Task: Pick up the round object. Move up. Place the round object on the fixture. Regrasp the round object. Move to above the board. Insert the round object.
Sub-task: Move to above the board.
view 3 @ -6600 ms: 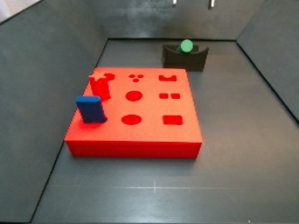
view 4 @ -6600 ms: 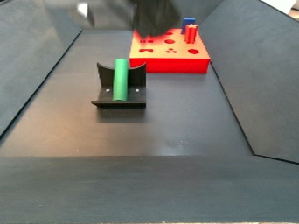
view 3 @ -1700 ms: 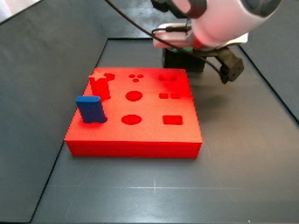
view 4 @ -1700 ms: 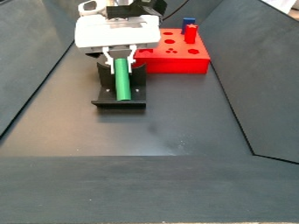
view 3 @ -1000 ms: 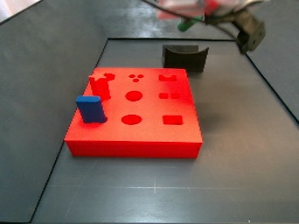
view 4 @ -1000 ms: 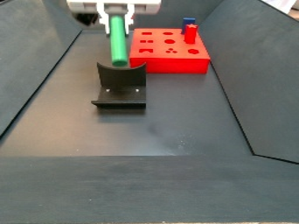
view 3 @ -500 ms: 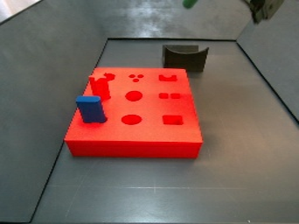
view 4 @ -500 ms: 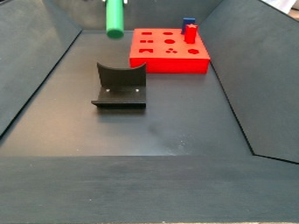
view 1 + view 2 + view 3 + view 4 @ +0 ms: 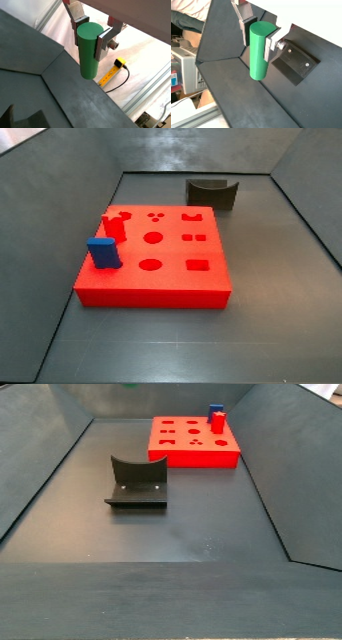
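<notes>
The jaws are clamping narrowly onto the plain green cylindrical peg [image 9: 89, 49], gripping it near one round end while most of its length is sticking out beyond the flat silver finger plates [image 9: 105, 44]. In both wrist views the two-finger gripper [image 9: 92, 29] is holding the peg [image 9: 260, 50] clear of any surface, with dark sloping panels behind it and nothing touching its free end. A yellow strip is lying on the pale floor outside the enclosure in a wrist view, past the peg's free end.

Neither the gripper nor the peg is showing in the side views, apart from a tiny green speck at the very top edge of a side view, too small to identify.

The small dark grey fixture [image 9: 136, 481], with its curved notch, is sitting empty on the dark floor left of centre in a side view, and at the upper middle in a side view [image 9: 211, 192], well apart from the peg's holder. The large flat red slab board [image 9: 154, 256] is lying against a side wall, with a blue rectangular block [image 9: 103, 252] and a red peg [image 9: 115, 226] standing in holes near its left edge.
</notes>
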Robot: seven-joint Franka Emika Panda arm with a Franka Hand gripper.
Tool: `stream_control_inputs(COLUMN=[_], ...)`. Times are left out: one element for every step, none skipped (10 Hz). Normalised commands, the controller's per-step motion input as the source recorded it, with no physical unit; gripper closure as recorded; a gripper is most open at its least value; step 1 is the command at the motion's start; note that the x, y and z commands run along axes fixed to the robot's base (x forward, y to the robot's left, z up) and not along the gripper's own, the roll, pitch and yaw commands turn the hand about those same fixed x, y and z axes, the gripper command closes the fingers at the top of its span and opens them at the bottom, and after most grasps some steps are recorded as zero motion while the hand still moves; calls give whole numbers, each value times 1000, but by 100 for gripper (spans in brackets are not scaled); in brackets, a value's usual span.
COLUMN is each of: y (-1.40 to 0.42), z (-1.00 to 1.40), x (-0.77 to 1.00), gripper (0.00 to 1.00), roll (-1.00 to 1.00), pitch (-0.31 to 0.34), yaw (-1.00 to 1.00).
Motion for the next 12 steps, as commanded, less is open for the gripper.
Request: stream_control_inputs(y=[-1000, -1000, -1000, -1000, -1000, -1000, -1000, -587, -258, -164, -69, -15], z=[246, 234, 260, 241, 252, 257, 257, 157, 68, 45, 28, 11], x=[-658, -658, -706, -733, -739, -765, -783, -510, -264, -187, -122, -91], gripper=[100, 100, 100, 100, 100, 100, 100, 100, 100, 100, 100, 100], roll=[-1000, -1000, -1000, -1000, -1000, -1000, -1000, -1000, -1000, -1000, -1000, -1000], pitch=[31, 22, 16, 18, 25, 36, 41, 47, 57, 59, 54, 48], yaw=[-167, -162, -161, -165, -167, -167, -163, -160, -151, -144, -130, -120])
